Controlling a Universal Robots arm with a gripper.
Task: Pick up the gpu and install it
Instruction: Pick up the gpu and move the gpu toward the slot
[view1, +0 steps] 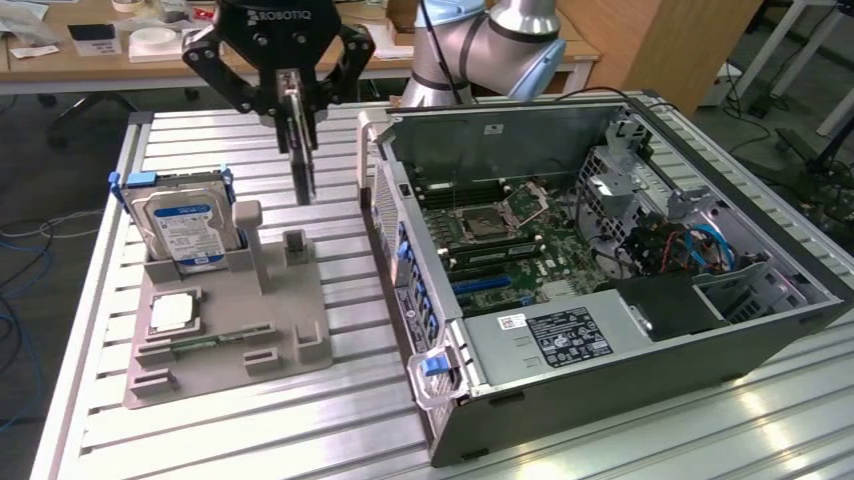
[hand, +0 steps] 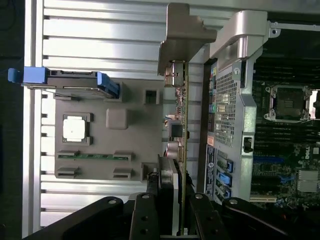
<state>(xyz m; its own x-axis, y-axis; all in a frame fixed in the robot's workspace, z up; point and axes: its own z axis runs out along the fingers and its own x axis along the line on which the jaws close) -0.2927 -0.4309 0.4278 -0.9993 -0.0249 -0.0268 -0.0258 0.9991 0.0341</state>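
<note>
Your hand (view1: 296, 105) pinches the gpu (view1: 304, 165) by its upper end and holds it upright above the slatted desk (view1: 240, 420), between the grey parts holder (view1: 227, 330) and the open computer case (view1: 601, 330). From the exterior view the card shows edge-on, so its face is unreadable and its gripped end is hidden between the fingers. The hard drive (view1: 187, 230) stands in the holder, its lower part sunk out of sight in a slot.

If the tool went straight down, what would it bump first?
Probably the metal table, in the strip between the grey parts holder and the computer case; the gpu the tool grips would touch first. Depth is unclear.
</note>
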